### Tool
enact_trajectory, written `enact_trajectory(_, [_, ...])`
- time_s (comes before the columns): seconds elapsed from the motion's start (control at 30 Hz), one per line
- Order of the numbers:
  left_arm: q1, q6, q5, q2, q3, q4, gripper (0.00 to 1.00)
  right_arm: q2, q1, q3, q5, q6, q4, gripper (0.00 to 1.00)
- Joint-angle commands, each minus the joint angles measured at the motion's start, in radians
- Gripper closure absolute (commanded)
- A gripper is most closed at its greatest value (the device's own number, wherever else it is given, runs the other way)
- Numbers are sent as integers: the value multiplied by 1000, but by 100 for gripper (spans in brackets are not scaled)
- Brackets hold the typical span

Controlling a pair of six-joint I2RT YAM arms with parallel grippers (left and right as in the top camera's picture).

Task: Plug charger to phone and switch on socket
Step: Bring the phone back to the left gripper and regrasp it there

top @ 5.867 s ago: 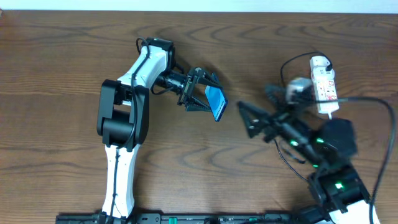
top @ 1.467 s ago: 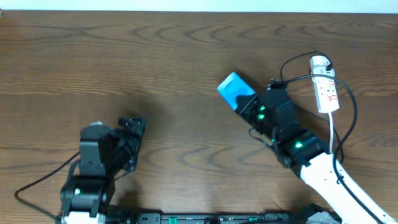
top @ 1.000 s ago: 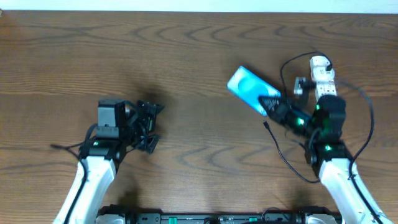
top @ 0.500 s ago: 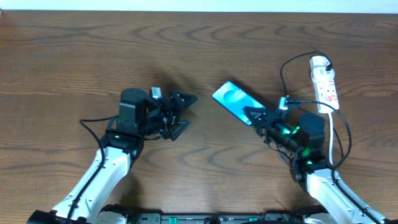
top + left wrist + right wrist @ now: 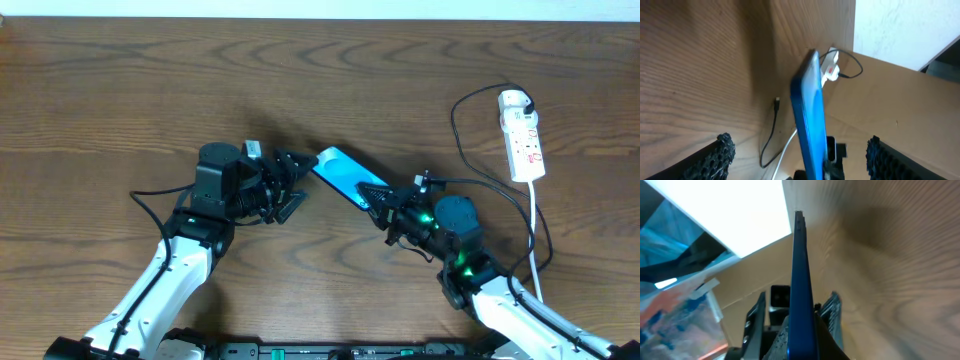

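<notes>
The right gripper (image 5: 380, 203) is closed on the near end of the phone (image 5: 338, 172), whose thin edge is pinched between both fingers in the right wrist view. The phone is held tilted, with its blue screen turned partly upward. At the phone's other end, the left gripper (image 5: 303, 180) is spread wide, one finger on each side of the phone and neither seen touching it. The charger (image 5: 771, 132) is laid on the wooden surface (image 5: 150, 90) beyond the phone, its plug tip apart from the phone. The socket (image 5: 522, 135) is found well apart from the phone, to its right, with a thick white cord (image 5: 537, 225) trailing from it.
</notes>
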Motion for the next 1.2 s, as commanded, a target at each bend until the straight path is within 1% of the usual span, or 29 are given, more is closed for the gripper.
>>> enact_trajectory(0.0, [-3, -14, -39, 5, 9, 13, 16, -2, 24, 9, 30, 72, 21, 99])
enact_trajectory(0.07, [-3, -14, -39, 5, 9, 32, 21, -2, 27, 9, 29, 75, 21, 99])
enact_trajectory(0.2, [-4, -24, -39, 5, 9, 88, 22, -2, 42, 9, 29, 83, 21, 99])
enact_trajectory(0.37, [-6, -40, -44, 5, 9, 93, 22, -2, 64, 9, 31, 110, 55, 99])
enact_trajectory(0.5, [-40, -63, -91, 5, 9, 95, 23, 0, 76, 10, 33, 110, 72, 99])
enact_trajectory(0.63, [-73, -105, -117, 5, 9, 109, 30, 4, 83, 10, 38, 110, 72, 99])
enact_trajectory(0.67, [-87, -126, -133, 5, 9, 116, 33, 16, 83, 10, 41, 109, 72, 99])
enact_trajectory(0.8, [-91, -166, -134, 5, 9, 116, 40, 33, 83, 10, 40, 109, 72, 99])
enact_trajectory(0.87, [-91, -188, -132, 5, 9, 116, 41, 41, 83, 10, 40, 110, 73, 99])
enact_trajectory(0.9, [-91, -205, -131, 5, 9, 116, 44, 43, 83, 10, 40, 110, 73, 99])
enact_trajectory(1.03, [-93, -235, -132, 5, 9, 116, 46, 43, 83, 10, 40, 116, 74, 99])
enact_trajectory(1.17, [-98, -235, -132, 5, 9, 116, 47, 43, 83, 10, 35, 124, 86, 99])
